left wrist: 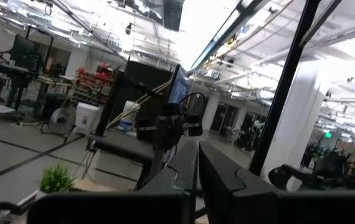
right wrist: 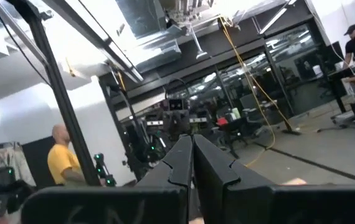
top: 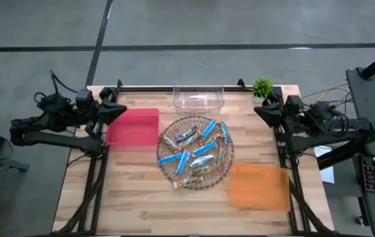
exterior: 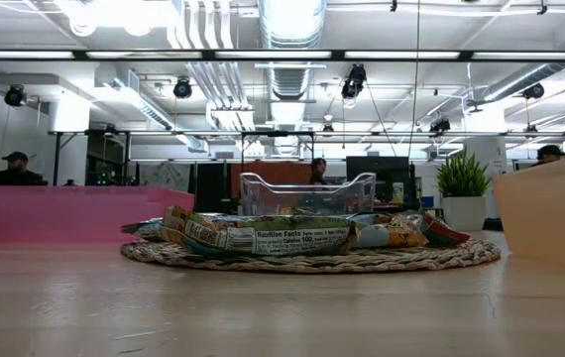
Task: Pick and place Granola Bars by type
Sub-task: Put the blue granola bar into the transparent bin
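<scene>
We've got the Granola Bars (top: 195, 153) heaped on a round wicker tray (top: 225, 172) in the middle of the wooden table (top: 135, 197). From above, several wrappers are bright blue and the rest look silvery or brownish-green. The low view shows one greenish wrapper (exterior: 268, 238) lying flat at the front with a nutrition panel facing us.

No common direction in that pile. Most of the blue bars run on a diagonal, long axis pointing from the near left toward the far right, while others lie crosswise under or over them, so they overlap a lot.

Around the tray: a pink bin (top: 133, 127) sits just beside it on the left, a clear bin (top: 198, 98) at the far edge, an orange bin (top: 260, 186) at the near right, and a small potted plant (top: 262, 87) at the far right corner. The near left part of the table is bare wood, with plenty of space there.

The left claw (top: 119, 112) hangs at the left edge beside the pink bin, fingers pressed together with nothing in them. The right claw (top: 262, 112) is at the right edge near the plant, also closed tight and empty, going by both wrist views.
</scene>
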You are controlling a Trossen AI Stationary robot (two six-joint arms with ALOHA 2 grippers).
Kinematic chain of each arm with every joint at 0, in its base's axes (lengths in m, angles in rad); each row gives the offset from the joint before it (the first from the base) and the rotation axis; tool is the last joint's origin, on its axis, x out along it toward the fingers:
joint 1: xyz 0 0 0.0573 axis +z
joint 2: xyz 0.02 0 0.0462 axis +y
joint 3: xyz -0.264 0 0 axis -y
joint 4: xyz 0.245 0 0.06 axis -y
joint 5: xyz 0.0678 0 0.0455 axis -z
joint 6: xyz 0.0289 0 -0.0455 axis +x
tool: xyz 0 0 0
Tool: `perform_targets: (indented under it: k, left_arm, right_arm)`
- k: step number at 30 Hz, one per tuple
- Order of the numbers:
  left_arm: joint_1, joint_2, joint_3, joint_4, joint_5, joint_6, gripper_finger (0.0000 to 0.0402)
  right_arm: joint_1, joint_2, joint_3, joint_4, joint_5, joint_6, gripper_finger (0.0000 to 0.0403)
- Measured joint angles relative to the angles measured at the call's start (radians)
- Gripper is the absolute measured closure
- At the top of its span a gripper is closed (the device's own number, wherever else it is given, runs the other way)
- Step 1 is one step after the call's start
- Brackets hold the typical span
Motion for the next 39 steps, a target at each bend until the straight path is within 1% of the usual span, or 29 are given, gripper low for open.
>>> perform_targets:
  k: [3, 6, 10, 14, 17, 21, 26, 29, 34, 39]
  left_arm:
    - [0.000, 0.021, 0.040, 0.000, 0.001, -0.001, 0.0401]
    - [0.000, 0.038, 0.068, -0.001, 0.035, 0.007, 0.0401]
    - [0.000, 0.062, 0.099, -0.035, 0.048, 0.002, 0.0401]
    - [0.000, 0.098, 0.126, -0.079, 0.047, 0.002, 0.0401]
    - [0.000, 0.126, 0.144, -0.111, 0.046, 0.007, 0.0401]
    - [0.000, 0.169, 0.183, -0.167, 0.045, 0.008, 0.0401]
    - [0.000, 0.228, 0.265, -0.307, 0.045, 0.024, 0.0401]
    - [0.000, 0.273, 0.320, -0.414, 0.045, 0.046, 0.0401]
    - [0.000, 0.320, 0.413, -0.533, 0.045, 0.080, 0.0401]
    - [0.000, 0.346, 0.433, -0.565, 0.044, 0.091, 0.0401]
  right_arm:
    - [0.000, 0.081, 0.102, 0.002, 0.000, 0.000, 0.0394]
    - [0.000, 0.152, 0.193, 0.000, -0.001, 0.005, 0.0394]
    - [0.001, 0.222, 0.290, -0.022, -0.050, 0.004, 0.0394]
    - [0.001, 0.280, 0.365, -0.068, -0.063, 0.004, 0.0394]
    - [0.001, 0.315, 0.428, -0.202, -0.063, 0.005, 0.0394]
    - [0.001, 0.365, 0.530, -0.449, -0.063, 0.012, 0.0394]
    - [0.001, 0.430, 0.632, -0.676, -0.063, 0.014, 0.0394]
    - [0.001, 0.457, 0.685, -0.778, -0.063, 0.007, 0.0394]
    - [0.001, 0.486, 0.737, -0.906, -0.063, 0.000, 0.0394]
    - [0.001, 0.493, 0.751, -0.977, -0.063, 0.011, 0.0394]
